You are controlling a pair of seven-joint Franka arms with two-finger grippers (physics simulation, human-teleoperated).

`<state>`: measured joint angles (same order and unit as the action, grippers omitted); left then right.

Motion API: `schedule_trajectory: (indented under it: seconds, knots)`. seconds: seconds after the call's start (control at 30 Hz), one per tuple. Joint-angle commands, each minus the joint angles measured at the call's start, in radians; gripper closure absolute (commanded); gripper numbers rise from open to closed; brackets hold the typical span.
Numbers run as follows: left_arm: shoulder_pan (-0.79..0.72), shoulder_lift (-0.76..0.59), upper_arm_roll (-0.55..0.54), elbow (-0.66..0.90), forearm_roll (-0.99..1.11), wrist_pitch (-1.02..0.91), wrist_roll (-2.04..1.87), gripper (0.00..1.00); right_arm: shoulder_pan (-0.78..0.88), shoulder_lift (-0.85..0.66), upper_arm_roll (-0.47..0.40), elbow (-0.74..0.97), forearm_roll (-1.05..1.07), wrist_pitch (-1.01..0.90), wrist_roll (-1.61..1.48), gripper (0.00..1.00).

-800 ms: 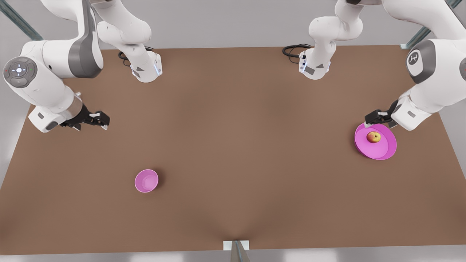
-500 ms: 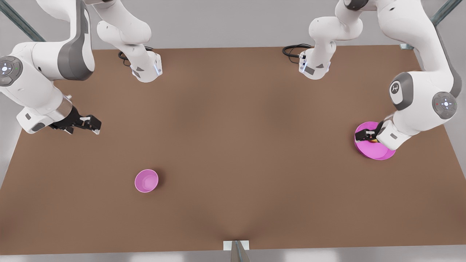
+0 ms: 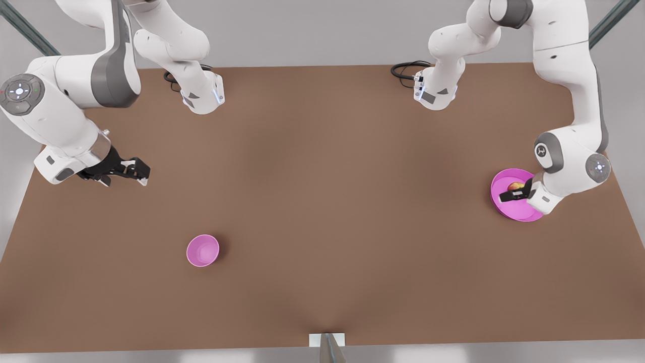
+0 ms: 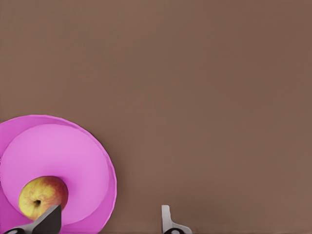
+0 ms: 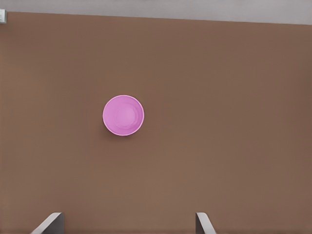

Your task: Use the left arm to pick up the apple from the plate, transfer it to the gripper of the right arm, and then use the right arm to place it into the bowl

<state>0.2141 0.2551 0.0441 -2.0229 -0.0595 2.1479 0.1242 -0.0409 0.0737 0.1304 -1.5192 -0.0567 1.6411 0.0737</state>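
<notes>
The apple (image 3: 515, 186) is red and yellow and lies on the magenta plate (image 3: 520, 213) at the front view's right. My left gripper (image 3: 508, 195) hangs low over the plate, open, on the near side of the apple. In the left wrist view the apple (image 4: 43, 196) on the plate (image 4: 58, 146) touches the outside of one finger (image 4: 48, 220), not the gap of the gripper (image 4: 108, 222). The small pink bowl (image 3: 202, 250) stands at the front left. My right gripper (image 3: 137, 171) waits open above the table at the front view's left, and it (image 5: 127, 223) looks toward the bowl (image 5: 123, 115).
The brown table (image 3: 322, 201) carries both arm bases (image 3: 204, 96) at the back, with a black cable (image 3: 405, 69) by the base at the front view's right. A small white bracket (image 3: 326, 341) sits at the table's front edge.
My left arm has swung down and forward, carrying its gripper from the plate's far rim to low over the plate beside the apple. My right gripper drifted slightly aside and back.
</notes>
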Motion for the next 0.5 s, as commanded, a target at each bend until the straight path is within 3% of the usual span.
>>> schedule_trajectory:
  seconds: [0.0,0.27,0.47]
  knots:
    - [0.021,-0.007,0.005,-0.033,0.001,0.112,0.219,0.00,-0.002,0.000,0.002,0.001,0.001,-0.001,0.009,0.00]
    - [0.021,0.009,0.131,-0.154,0.001,0.245,0.419,0.00,-0.005,0.003,0.000,0.001,0.003,-0.001,0.012,0.00]
    - [0.022,0.046,0.164,-0.175,0.000,0.280,0.473,0.00,-0.005,0.003,0.002,0.001,0.003,-0.003,0.014,0.00]
